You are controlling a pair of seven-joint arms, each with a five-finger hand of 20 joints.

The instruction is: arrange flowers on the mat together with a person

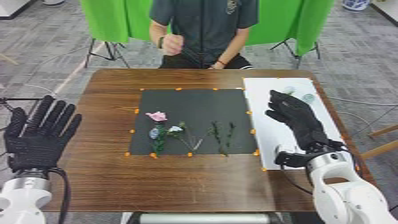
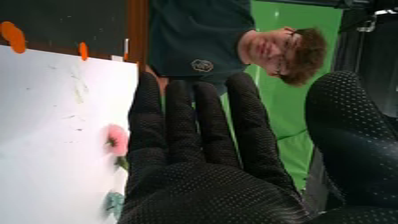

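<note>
right robot hand [image 1: 300, 119]: fingers pretty straight, over white sheet [image 1: 259, 92]
left robot hand [image 1: 37, 140]: partly open
black mat [image 1: 191, 104]: pink flower [image 1: 156, 116], greenery [image 1: 217, 136]

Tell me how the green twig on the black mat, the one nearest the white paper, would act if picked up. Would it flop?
Maybe a bit: the twig is long and thin, so its ends might sway. It's probably light, being so skinny. If pushed, it would likely slide, since it lies flat on the mat.
</note>
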